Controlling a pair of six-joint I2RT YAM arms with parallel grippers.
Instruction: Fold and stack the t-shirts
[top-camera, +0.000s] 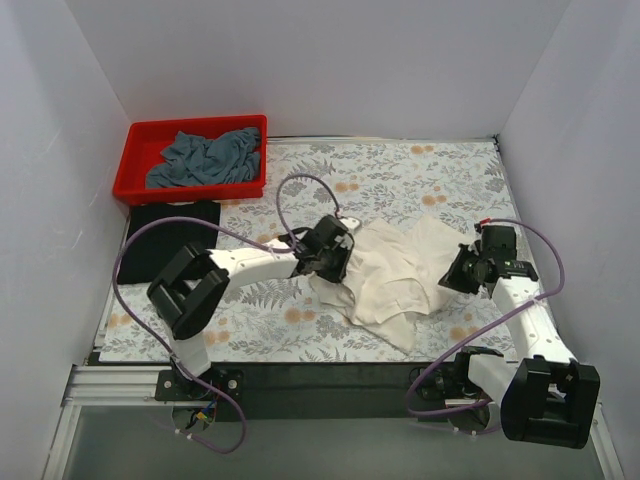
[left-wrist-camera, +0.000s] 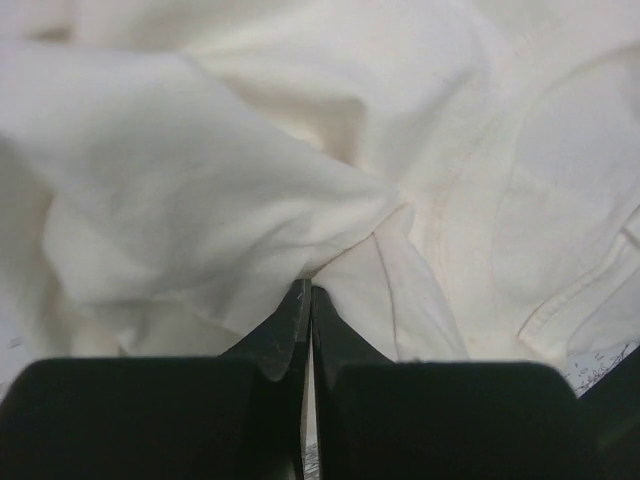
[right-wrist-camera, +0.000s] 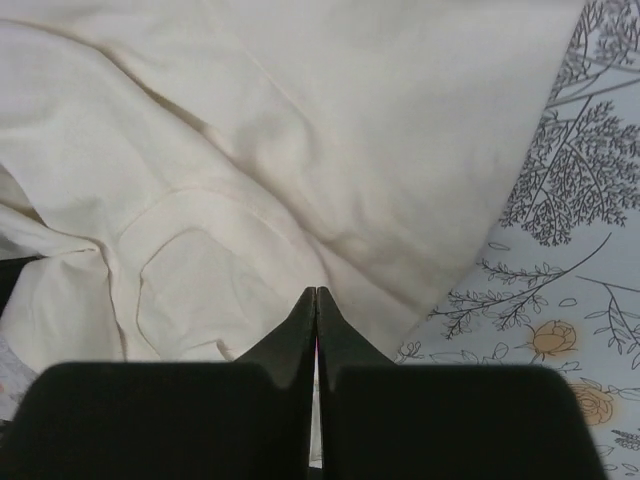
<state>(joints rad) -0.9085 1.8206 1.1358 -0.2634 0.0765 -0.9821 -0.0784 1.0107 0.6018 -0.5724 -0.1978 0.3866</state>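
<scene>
Red bin (top-camera: 190, 190): holds the crumpled grey-blue t-shirt (top-camera: 205, 158).
Left gripper (left-wrist-camera: 305, 292): pinched closed on cream-white t-shirt (left-wrist-camera: 200, 180).
Right gripper (right-wrist-camera: 316, 294): closed and empty above the t-shirt.

Red plastic bin (top-camera: 190, 190) at the far left corner of the worktop. Floral tablecloth (top-camera: 400, 170) spread over the worktop, grey leaves and orange blooms. Black strip (top-camera: 320, 378) along the near edge, beside an aluminium rail (top-camera: 110, 385).

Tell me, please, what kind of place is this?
Probably a robot test cell: plain white walls enclose the floral tablecloth, and the left arm and right arm stand at a metal rail.
</scene>
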